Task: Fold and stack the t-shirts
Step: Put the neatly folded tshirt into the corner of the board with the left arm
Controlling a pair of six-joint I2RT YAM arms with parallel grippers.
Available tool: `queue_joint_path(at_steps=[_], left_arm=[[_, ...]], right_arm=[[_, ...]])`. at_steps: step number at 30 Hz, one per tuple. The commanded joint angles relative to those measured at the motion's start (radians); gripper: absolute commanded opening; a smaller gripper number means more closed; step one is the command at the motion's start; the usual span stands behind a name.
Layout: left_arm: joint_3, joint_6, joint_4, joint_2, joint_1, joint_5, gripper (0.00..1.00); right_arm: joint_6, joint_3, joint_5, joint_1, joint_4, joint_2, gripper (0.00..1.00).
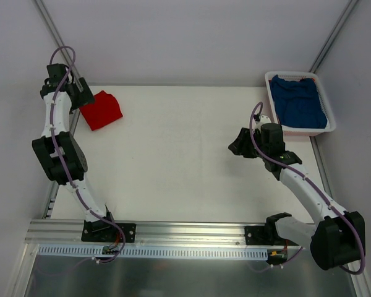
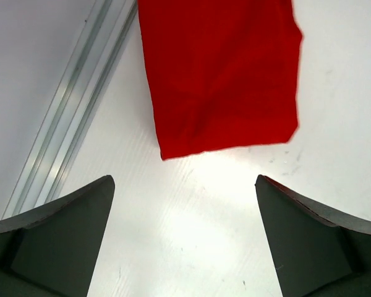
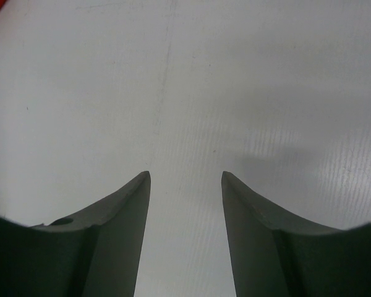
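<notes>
The red t-shirt (image 1: 102, 110) lies folded in a small block at the table's far left; it also shows in the left wrist view (image 2: 222, 74). My left gripper (image 1: 81, 93) hangs just left of it, wide open and empty (image 2: 184, 179), a little short of the shirt's edge. The blue t-shirt (image 1: 300, 102) lies crumpled in the white basket (image 1: 274, 104) at the far right. My right gripper (image 1: 238, 146) is open and empty (image 3: 185, 176) over bare table, left of and nearer than the basket.
An aluminium rail (image 2: 68, 111) runs along the table's left edge beside the red shirt. The white table (image 1: 173, 161) lies bare between the two arms. Grey walls stand behind and at the sides.
</notes>
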Motion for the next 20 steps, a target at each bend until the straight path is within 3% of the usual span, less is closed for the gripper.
queue_joint_path(at_steps=[1, 5, 11, 20], left_arm=[[-0.065, -0.028, -0.014, -0.150, -0.033, -0.004, 0.99], [-0.140, -0.048, -0.017, -0.264, -0.111, -0.011, 0.99], [-0.208, -0.126, -0.019, -0.428, -0.312, -0.023, 0.99], [-0.257, -0.201, -0.018, -0.477, -0.588, -0.037, 0.99]], right_arm=[[-0.013, 0.027, -0.007, -0.006, 0.011, 0.009, 0.54], [-0.019, 0.054, -0.009, -0.008, -0.032, 0.041, 0.59], [-0.026, 0.067, 0.011, -0.006, -0.059, 0.041, 0.62], [-0.019, 0.098, 0.048, -0.006, -0.110, 0.029, 0.61]])
